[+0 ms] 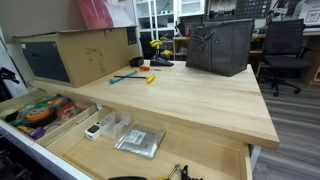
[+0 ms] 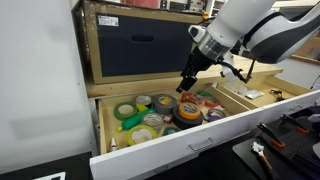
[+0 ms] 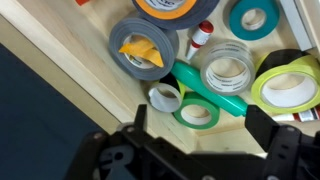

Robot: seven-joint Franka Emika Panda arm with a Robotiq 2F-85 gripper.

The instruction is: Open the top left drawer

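Note:
The top left drawer (image 2: 200,141) stands pulled out under the wooden table top. It has a white front and a light wood floor (image 3: 88,82), and holds several tape rolls in green, orange, grey and yellow. It also shows at the left in an exterior view (image 1: 25,137). My gripper (image 2: 188,82) hangs over the drawer's tape rolls, well above them. In the wrist view its two black fingers (image 3: 200,128) are spread apart and empty, with a green tape roll (image 3: 199,113) and a green marker (image 3: 212,93) between and beyond them.
A wood drawer (image 1: 200,152) is also open beside it, holding a clear plastic box (image 1: 112,125) and a silver packet (image 1: 140,143). On the table top stand a cardboard box (image 1: 85,52), a grey bag (image 1: 220,45) and small tools (image 1: 140,75). An office chair (image 1: 285,50) stands behind.

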